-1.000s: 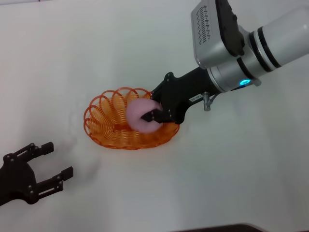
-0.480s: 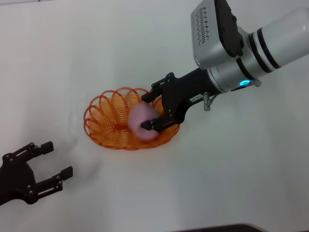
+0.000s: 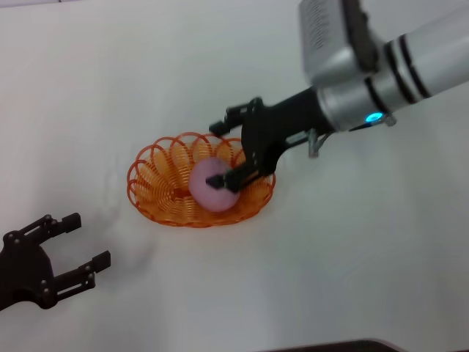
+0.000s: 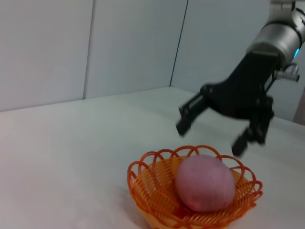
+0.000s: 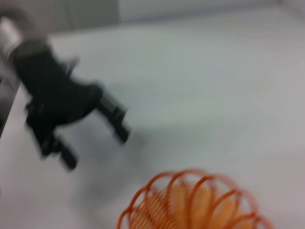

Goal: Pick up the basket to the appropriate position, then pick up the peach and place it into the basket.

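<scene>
The orange wire basket sits on the white table a little left of centre. The pale pink peach lies inside it on its right half. My right gripper hovers open just above the peach and the basket's right rim, holding nothing; one fingertip shows in front of the peach. From the left wrist view, the peach rests free in the basket with the right gripper spread above it. My left gripper is parked open at the lower left, apart from the basket.
The white table stretches all round the basket. The right wrist view looks across the basket's rim to the left gripper beyond it. Pale walls stand behind the table in the left wrist view.
My right gripper has opened and let go of the peach, then lifted and drawn back slightly. The peach has settled into the basket. The left arm has not moved.
</scene>
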Available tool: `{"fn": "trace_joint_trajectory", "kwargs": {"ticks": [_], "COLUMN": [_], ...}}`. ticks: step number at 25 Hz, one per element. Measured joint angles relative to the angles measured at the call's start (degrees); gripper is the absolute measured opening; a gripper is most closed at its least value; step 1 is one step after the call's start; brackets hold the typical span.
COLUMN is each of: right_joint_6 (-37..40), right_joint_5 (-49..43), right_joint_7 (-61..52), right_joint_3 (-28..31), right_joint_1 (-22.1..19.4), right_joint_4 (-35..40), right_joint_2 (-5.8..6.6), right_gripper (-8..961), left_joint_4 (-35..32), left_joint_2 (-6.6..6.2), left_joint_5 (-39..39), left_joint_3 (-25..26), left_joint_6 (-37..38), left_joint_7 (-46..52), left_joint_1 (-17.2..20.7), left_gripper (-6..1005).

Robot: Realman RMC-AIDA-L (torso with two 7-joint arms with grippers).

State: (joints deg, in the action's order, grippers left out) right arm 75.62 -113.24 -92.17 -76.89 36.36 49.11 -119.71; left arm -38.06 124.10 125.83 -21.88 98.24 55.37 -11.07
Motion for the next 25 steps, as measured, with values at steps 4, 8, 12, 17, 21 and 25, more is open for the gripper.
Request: {"fn": "trace_joint_trajectory", "kwargs": {"ticks": [4,8,12,17,21,25], "right_joint_6": [3.08,5.45,7.07,7.70,9.71,10.73], "right_joint_5": [4.04,5.29,5.36,6.15,8.96,12.15], "right_joint_7": [5.17,9.45,14.03,18.53,25.64,36.62], "right_joint_3": [7.63,15.77,23.04,27.77,30.66,31.38], "right_joint_1": [-2.64,-6.17,-10.10,-12.31,-13.61,-15.31], "right_joint_4": [0.06,-0.35,-0.78,-4.81,-10.85,-18.61], "right_joint_2": [0.09,0.20,0.28,0.13,-0.08,-0.11], "right_gripper": [958,958,957,957,958,958], "left_joint_4": [0.00,0.00,0.00,0.14,0.31,0.45], "left_joint_2": [0.00,0.00,0.00,0.00,0.00,0.00], "left_joint_5": [-0.04,-0.18,-0.24,-0.29,-0.95,-1.22], "left_joint_3": [0.06,0.11,0.09,0.08,0.25,0.48], "left_joint_6": [0.08,0.12,0.14,0.20,0.20,0.21], "left_joint_7": [0.11,0.76,0.89,1.44,1.44,1.44], "left_joint_1": [0.00,-0.11,-0.58,-1.18,-1.30,-1.32], "left_gripper": [813,813,813,813,813,813]}}
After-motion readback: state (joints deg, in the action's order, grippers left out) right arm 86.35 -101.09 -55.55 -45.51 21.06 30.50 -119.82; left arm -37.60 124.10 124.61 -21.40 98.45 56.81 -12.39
